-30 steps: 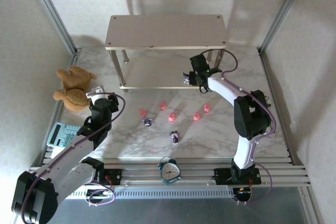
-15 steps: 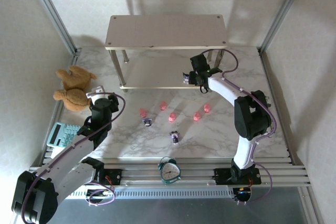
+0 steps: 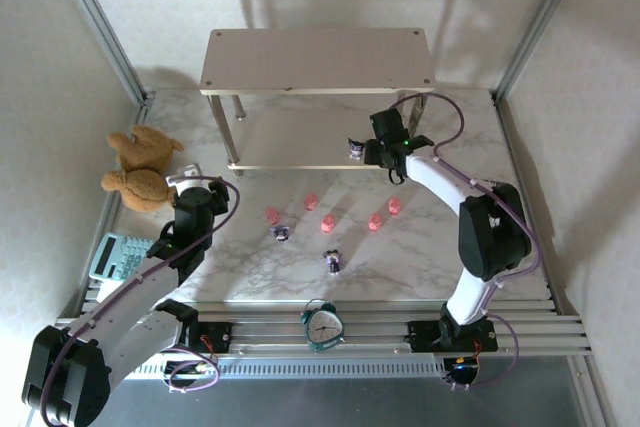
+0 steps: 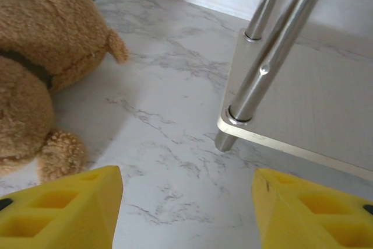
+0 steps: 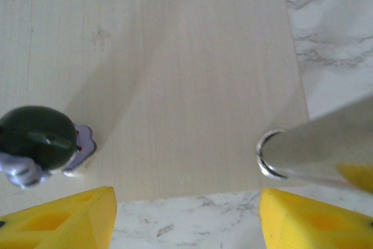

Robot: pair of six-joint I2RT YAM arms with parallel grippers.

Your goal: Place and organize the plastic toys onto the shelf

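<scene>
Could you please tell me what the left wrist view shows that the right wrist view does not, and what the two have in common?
Left wrist, not right wrist: the brown teddy bear on the marble table, left of the shelf, and the left tool, open and empty.
Right wrist, not left wrist: a purple-and-white toy on the shelf's lower board near its edge, and the right tool, open, with the toy outside its fingers.
Both: the shelf's lower board, a silver leg and the marble table.
</scene>
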